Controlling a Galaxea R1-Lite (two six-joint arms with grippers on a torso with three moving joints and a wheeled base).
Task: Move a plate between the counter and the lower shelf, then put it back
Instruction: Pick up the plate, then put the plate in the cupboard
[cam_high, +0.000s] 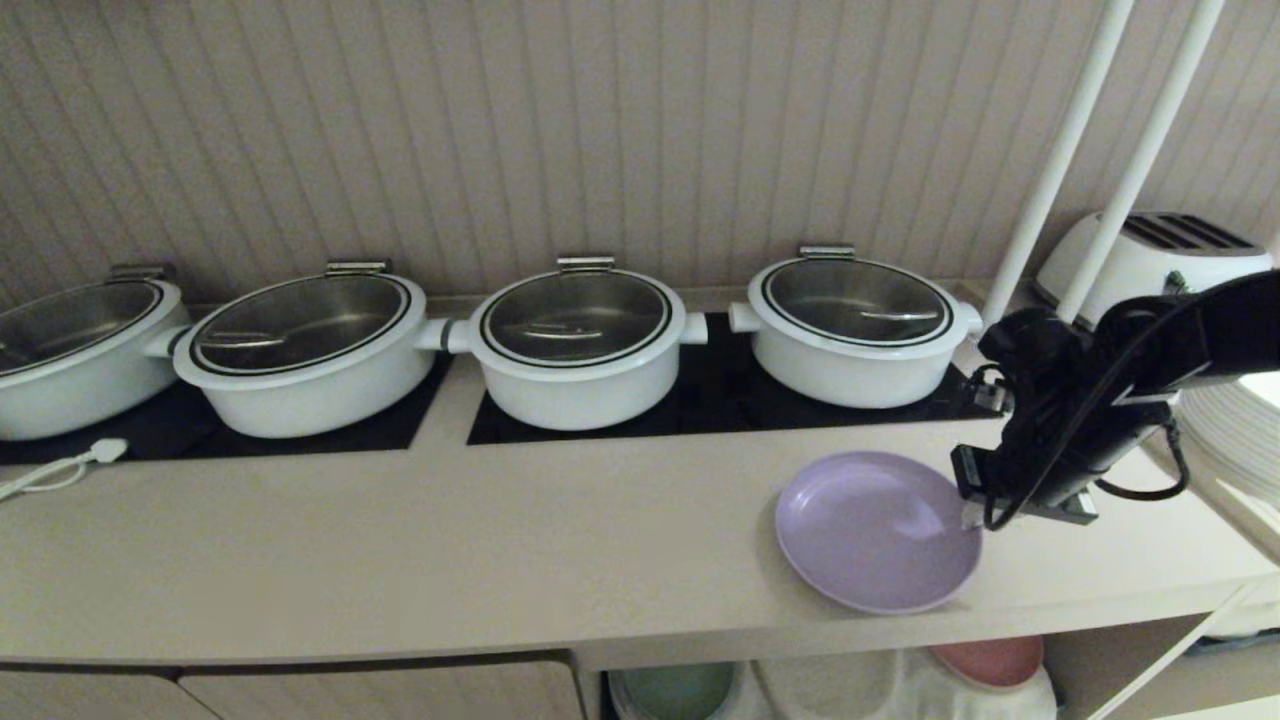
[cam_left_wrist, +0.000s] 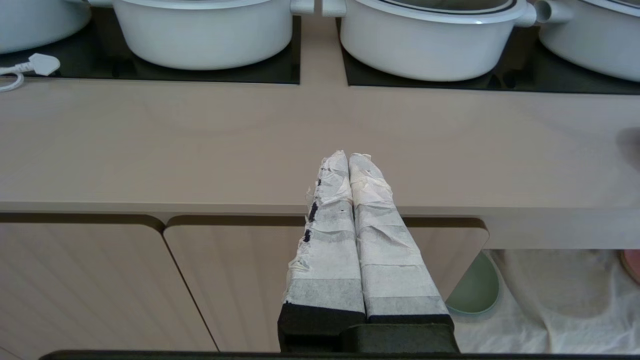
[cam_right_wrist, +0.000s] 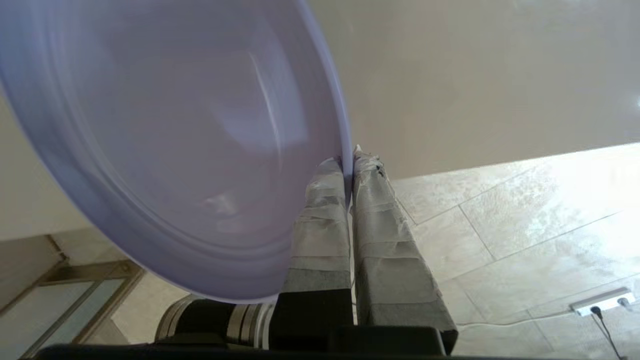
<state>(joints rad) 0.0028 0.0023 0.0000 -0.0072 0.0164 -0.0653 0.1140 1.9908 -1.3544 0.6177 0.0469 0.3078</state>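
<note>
**Now: one plate, pinched by its rim above the counter**

Up on the counter (cam_high: 400, 540) we count four white pots (cam_high: 578, 345), each with a glass lid, standing in a row on two black hob panels (cam_high: 720, 400). One lilac plate (cam_high: 875, 530) sits near the front edge at the right. Our right gripper (cam_high: 972, 515) has its taped fingers (cam_right_wrist: 325, 210) pressed together on the plate's right rim; in the right wrist view the rim runs between the two fingers and the plate looks tilted, with floor tiles showing beyond it. Whether the plate's far side touches the counter we cannot tell.

Our left gripper (cam_left_wrist: 349, 162) hangs in front of the cabinet doors, its two taped fingers together and empty.

Below, in the lower shelf (cam_high: 1090, 660), a white cloth (cam_high: 860, 685) carries three more plates: one green (cam_high: 675, 690) at the left, one cream in the middle, one pink (cam_high: 990, 660) at the right. One toaster (cam_high: 1150, 255) and two white poles (cam_high: 1060, 160) stand at the far right, with a stack of white plates (cam_high: 1235, 430) beside them.
</note>
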